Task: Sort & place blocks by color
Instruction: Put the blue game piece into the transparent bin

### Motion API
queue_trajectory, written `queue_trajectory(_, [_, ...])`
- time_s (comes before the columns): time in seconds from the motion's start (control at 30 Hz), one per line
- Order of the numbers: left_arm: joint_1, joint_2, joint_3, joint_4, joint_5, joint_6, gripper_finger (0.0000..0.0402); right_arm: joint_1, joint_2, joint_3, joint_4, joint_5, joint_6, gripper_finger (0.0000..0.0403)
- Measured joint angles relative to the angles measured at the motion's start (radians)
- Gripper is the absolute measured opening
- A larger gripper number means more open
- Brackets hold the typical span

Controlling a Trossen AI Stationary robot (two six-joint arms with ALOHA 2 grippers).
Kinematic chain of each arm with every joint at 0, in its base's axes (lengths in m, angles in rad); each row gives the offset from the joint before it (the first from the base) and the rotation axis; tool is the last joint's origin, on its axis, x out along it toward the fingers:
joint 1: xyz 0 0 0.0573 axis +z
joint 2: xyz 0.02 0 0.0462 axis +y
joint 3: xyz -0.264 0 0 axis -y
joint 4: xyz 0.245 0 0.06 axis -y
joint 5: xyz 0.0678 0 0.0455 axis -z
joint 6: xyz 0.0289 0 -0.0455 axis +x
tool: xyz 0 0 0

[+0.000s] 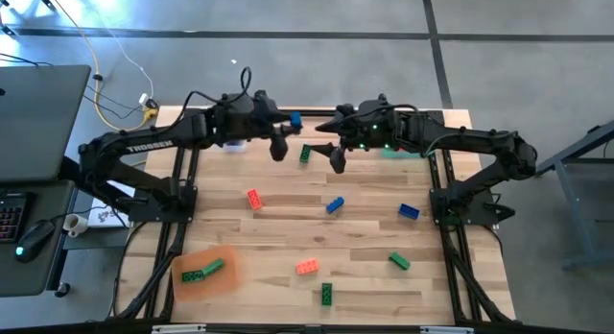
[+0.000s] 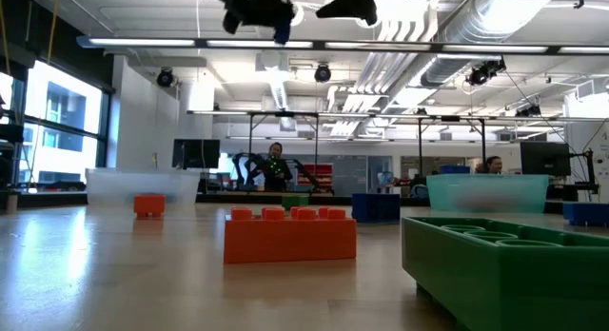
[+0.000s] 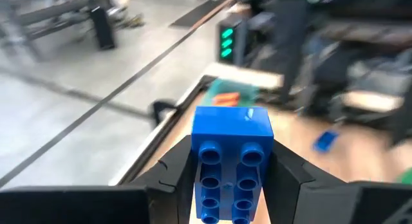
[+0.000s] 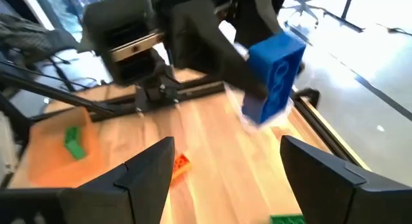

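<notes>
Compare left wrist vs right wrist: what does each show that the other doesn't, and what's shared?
Left wrist only: the studs' underside of the blue block close up, clamped between the left gripper jaws, plus a green indicator light. Right wrist only: the right gripper with jaws open and empty, the orange tray holding a green block, and a red-orange block. Shared: that held blue block and the wooden table.
</notes>
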Motion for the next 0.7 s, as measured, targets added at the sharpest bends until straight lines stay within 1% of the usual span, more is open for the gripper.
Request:
queue_trajectory(0.23, [0.116, -0.007, 0.000, -0.213, -0.091, 0.005, 0.0111, -0.001, 0.000, 0.000, -0.088, 0.071, 0.000, 0.0271])
queue_trajectory(0.47, [0.252, -0.007, 0.000, -0.434, -0.183, -0.094, 0.0111, -0.001, 0.000, 0.000, -0.102, 0.100, 0.000, 0.0271])
queue_trajectory(0.7, [0.393, 0.014, 0.000, -0.630, -0.182, -0.209, 0.0111, -0.019, 0.000, 0.000, -0.130, 0.098, 0.025, 0.0271])
